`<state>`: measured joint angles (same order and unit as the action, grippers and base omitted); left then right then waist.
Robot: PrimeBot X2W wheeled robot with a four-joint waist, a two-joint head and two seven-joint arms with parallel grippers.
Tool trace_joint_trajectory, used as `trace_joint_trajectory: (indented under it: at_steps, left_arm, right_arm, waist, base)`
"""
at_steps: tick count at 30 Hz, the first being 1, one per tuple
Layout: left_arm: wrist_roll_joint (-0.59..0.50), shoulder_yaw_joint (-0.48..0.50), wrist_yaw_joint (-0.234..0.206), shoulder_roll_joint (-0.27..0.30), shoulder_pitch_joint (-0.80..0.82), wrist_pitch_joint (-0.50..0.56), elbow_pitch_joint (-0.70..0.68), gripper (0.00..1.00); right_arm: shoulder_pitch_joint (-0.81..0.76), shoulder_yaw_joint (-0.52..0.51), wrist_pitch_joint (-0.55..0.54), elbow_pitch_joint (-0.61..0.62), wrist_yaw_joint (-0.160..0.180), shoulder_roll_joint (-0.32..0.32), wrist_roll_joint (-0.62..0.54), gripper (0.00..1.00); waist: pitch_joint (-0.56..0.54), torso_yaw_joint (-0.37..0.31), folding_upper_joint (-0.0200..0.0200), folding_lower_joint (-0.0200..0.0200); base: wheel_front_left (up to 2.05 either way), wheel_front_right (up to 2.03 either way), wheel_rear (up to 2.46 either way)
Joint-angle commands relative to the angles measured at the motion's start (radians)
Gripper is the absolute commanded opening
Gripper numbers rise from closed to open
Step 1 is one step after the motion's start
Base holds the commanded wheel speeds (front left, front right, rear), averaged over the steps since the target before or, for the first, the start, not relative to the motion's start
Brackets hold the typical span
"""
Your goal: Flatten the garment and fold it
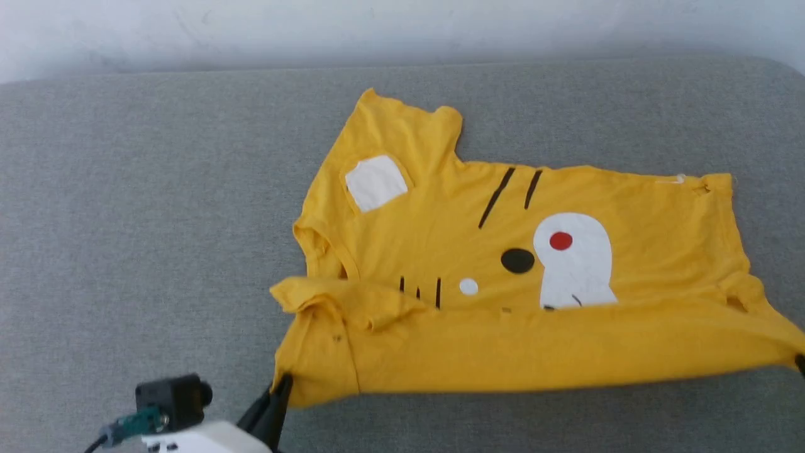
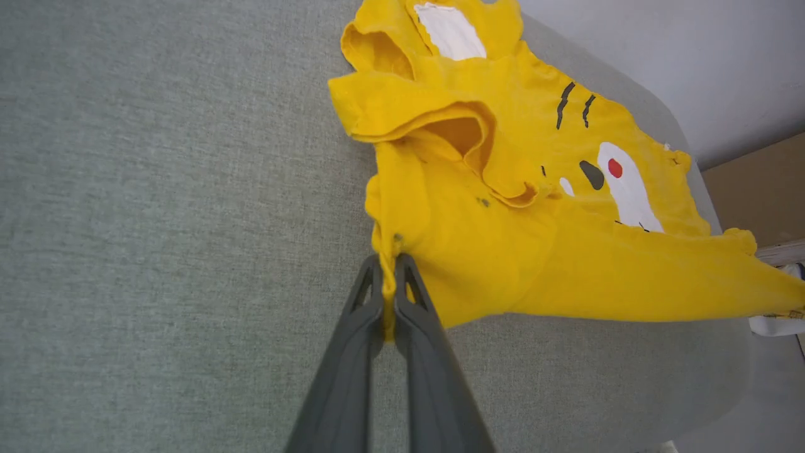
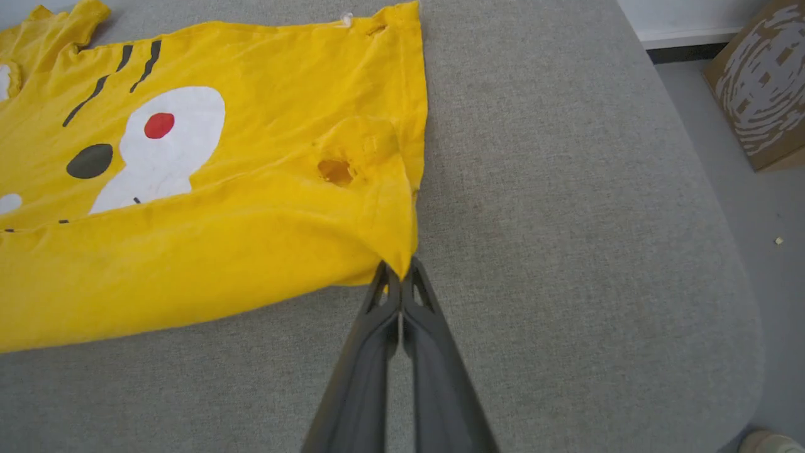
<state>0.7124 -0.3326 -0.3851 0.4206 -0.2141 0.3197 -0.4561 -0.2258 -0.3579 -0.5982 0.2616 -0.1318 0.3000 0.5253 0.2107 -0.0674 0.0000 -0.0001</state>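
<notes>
At the lower left of the head view, the left gripper [image 1: 281,385], two long dark-grey fingers on a pale forearm, is pinched tight on the near left corner of the garment [image 1: 503,352]. This is a bright yellow short-sleeved T-shirt of thin cotton, printed with white patches, black stripes, a black oval and a red dot. In the left wrist view a narrow strip of yellow cloth is squeezed between the two fingers.

The shirt lies across the grey woven padded surface [image 1: 126,189], collar to the left and hem to the right. One sleeve with a white patch points toward the far side. The other sleeve is curled over beside the collar, just beyond the left gripper. The near long edge is drawn in a band from one gripper to the other and laps over the lower part of the print.

At the right, the right gripper [image 3: 399,275] has its fingers pressed together on the near hem corner, the shirt spreading away to their left. Beyond the surface's right edge a brown cardboard box [image 3: 761,82] stands on the floor.
</notes>
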Motion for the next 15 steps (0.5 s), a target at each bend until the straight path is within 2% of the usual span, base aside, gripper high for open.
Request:
trace_joint_trajectory:
  at_steps: [1,6,15]
  left_arm:
    - [0.012,0.005,-0.012,0.008,-0.031,0.007,-0.012,0.0]
    - [0.047,0.007,-0.017,-0.01,-0.087,0.0,-0.007,0.0]
    - [0.092,-0.021,0.045,-0.073,-0.037,-0.033,0.195,0.0]
  right_arm:
    - [-0.022,-0.014,-0.015,0.01,0.001,-0.014,0.006,0.0]
    - [-0.071,-0.045,-0.053,0.015,0.001,-0.042,-0.017,0.0]
    - [-0.056,0.033,-0.023,-0.075,0.001,-0.062,-0.032,0.0]
  waist:
    - [-0.003,0.004,0.0,0.0001]
    - [0.002,0.011,0.0,0.0001]
    - [-0.004,0.014,0.0,0.0001]
  base:
    - [0.0,0.0,0.0]
    - [0.0,0.0,0.0]
    - [0.0,0.0,0.0]
